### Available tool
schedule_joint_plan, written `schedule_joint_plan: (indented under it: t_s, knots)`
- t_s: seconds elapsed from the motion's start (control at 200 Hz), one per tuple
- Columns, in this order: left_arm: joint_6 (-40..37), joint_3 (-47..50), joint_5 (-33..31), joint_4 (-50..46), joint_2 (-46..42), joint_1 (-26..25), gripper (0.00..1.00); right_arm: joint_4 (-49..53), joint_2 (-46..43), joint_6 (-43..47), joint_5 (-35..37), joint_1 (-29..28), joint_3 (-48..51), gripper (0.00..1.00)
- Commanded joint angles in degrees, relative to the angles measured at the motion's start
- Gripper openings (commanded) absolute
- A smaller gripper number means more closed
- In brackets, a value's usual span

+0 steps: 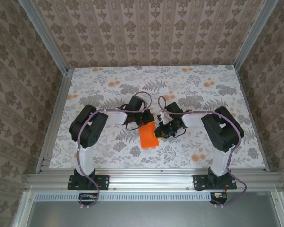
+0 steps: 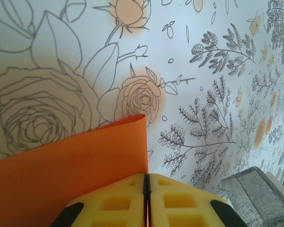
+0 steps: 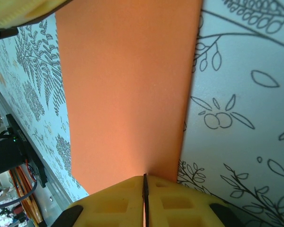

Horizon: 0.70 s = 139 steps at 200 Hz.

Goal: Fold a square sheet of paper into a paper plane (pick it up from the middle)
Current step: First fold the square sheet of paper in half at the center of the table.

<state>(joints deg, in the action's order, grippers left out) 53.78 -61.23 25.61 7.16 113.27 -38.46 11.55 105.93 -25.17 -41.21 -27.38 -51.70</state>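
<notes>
My left claw (image 2: 146, 178) and right claw (image 3: 145, 179) are both pinched shut on the orange paper (image 2: 61, 165). Looks mid-fold; next I align edges and crease against the bench (image 2: 203, 71).

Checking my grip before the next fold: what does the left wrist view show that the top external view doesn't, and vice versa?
Left wrist: the left tool with its yellow pads shut on the orange sheet, a sliver of orange in the seam. Top external: the right tool meeting the same sheet from the other side, and the sheet's narrow rectangular outline. Both: the sheet and the floral table.
</notes>
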Motion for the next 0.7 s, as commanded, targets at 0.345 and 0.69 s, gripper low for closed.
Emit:
schedule_joint_plan:
  t_s: [0.345,0.69]
  knots:
    - [-3.8,-6.5,-3.4,-7.1,4.9,1.8,0.07,3.3,1.4,1.7,0.8,-0.3,-0.2,0.1]
    - [-5.4,-4.9,-2.9,-8.1,6.7,1.8,0.06,-3.2,-4.0,-8.5,4.7,-0.2,-3.8,0.14]
